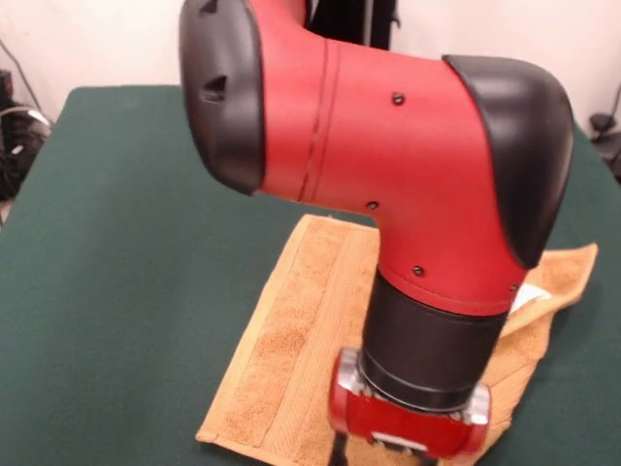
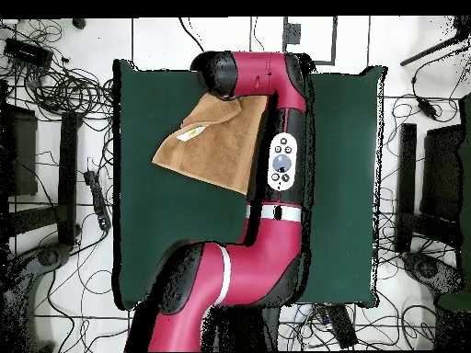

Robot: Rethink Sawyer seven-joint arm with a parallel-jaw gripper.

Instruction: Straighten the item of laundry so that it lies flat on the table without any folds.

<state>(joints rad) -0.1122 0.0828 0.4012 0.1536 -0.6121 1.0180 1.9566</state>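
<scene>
The orange-yellow towel point(image 1: 301, 330) lies on the dark green table point(image 1: 116, 243) near its front edge. Its left part lies flat, with a woven band stripe running along it. Its right part is folded over and rumpled, with the white label point(image 1: 532, 294) on top. My arm comes down over the towel's middle, and my gripper point(image 1: 403, 437) is cut off by the picture's bottom edge. In the overhead view the towel point(image 2: 212, 142) lies at the table's point(image 2: 340, 184) far end, with the label point(image 2: 190, 134) showing. There the arm's end hides the gripper.
The red and black arm point(image 2: 276, 165) stretches across the table's middle from the base point(image 2: 202, 294). Cables point(image 2: 64, 92) and dark stands point(image 2: 432, 175) lie on the floor around the table. Black equipment point(image 1: 12, 136) stands off the table's left edge in the front view.
</scene>
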